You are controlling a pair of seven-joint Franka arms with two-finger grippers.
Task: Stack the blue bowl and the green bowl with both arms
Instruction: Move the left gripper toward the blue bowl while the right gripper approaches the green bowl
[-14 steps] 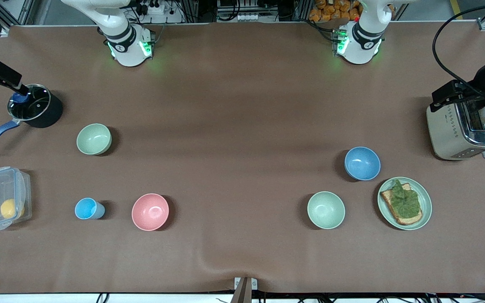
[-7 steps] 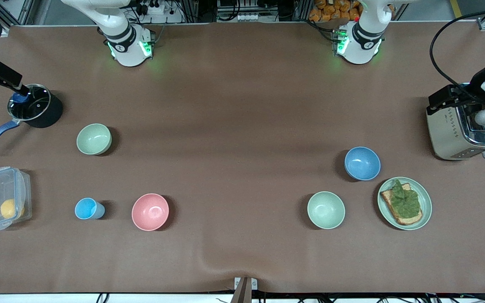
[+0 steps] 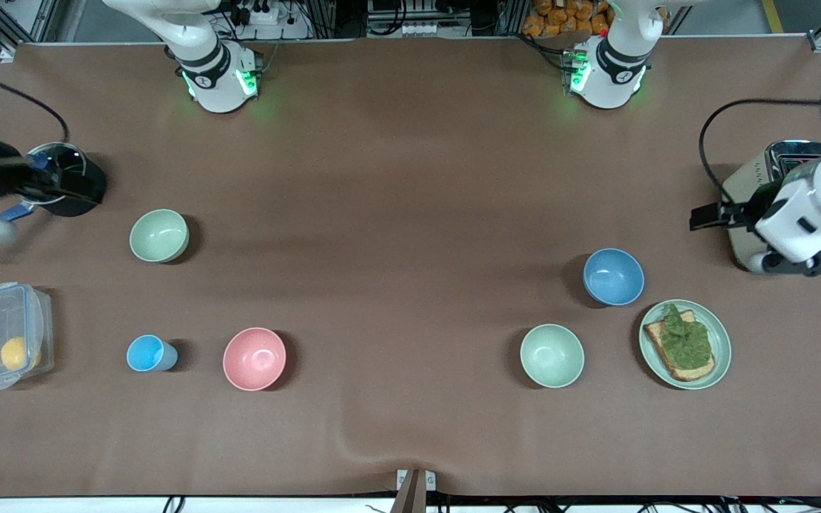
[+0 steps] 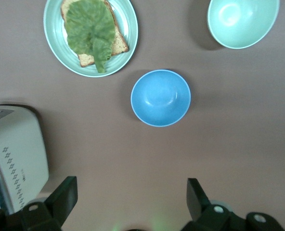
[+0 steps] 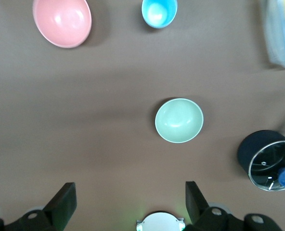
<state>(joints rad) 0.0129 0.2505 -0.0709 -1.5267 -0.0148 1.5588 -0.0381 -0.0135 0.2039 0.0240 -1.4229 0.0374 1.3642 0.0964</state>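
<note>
Over opposite table ends, both grippers spread, empty.
Left gripper (image 4: 128, 199) views blue bowl (image 3: 613, 276); right gripper (image 5: 128, 199) risks choosing the wrong green bowl (image 3: 159, 235).

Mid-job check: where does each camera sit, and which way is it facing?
Front: high across the table, facing both bases; left gripper by the toaster.
Left wrist: looks down on the blue bowl; own open fingers show.
Right wrist: looks down on a green bowl; open right gripper.
Front and left wrist share the blue bowl.
</note>
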